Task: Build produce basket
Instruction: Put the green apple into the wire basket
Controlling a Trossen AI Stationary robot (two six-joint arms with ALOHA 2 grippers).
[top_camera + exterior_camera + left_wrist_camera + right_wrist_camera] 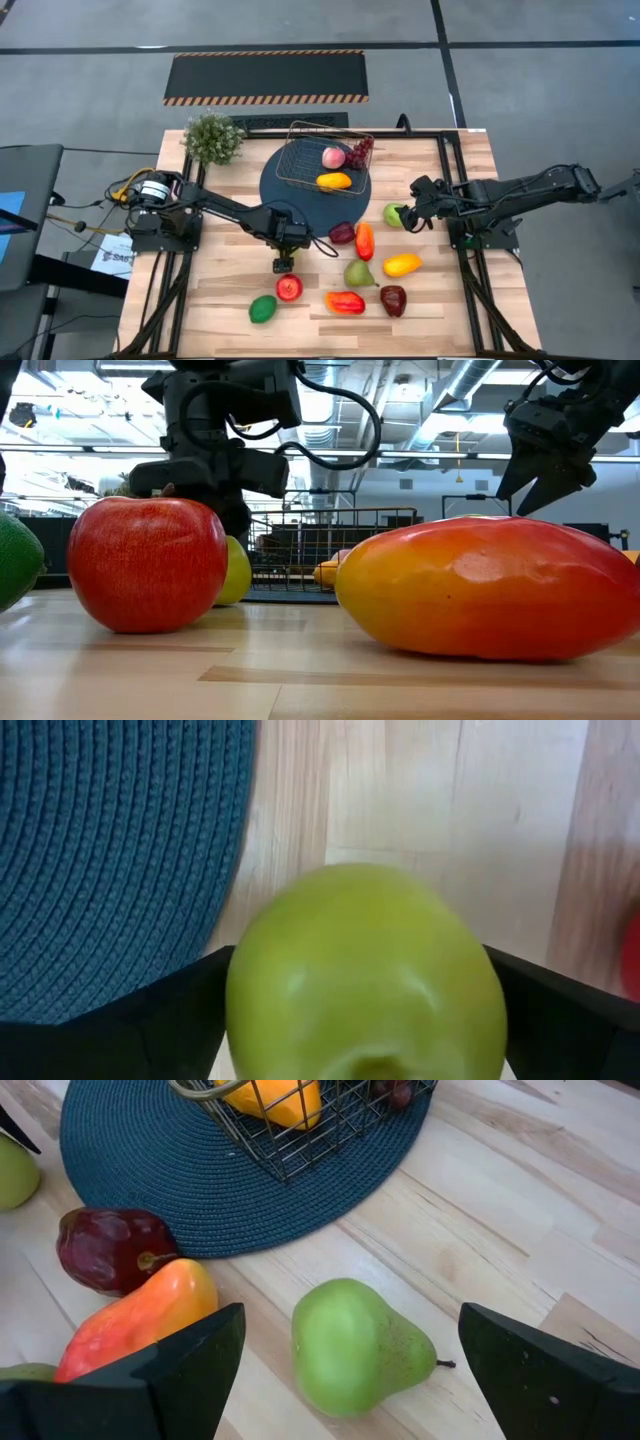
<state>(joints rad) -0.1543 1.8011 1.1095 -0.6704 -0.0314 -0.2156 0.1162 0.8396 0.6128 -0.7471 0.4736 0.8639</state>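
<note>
Light wooden slatted bench [230, 300] carries everything. Dark blue round woven mat [275, 190] sits at 12 o'clock of the bench centre, with the square gold-bronze wire-mesh basket [300, 170] on its upper half. Basket holds a pink peach [333, 157], purple grapes [360, 151] and a yellow-orange mango [334, 181]. Left gripper [284, 262] at 6 o'clock of the mat, closing around a yellow-green round apple [365, 970]. Right gripper [340, 1355] at 3 o'clock of the mat, spread wide and holding nothing, over a green pear [355, 1345]. Loose produce at 6 o'clock: red apple [289, 288], green lime [263, 309], red-orange elongated pepper [345, 302], dark red apple [393, 299].
</note>
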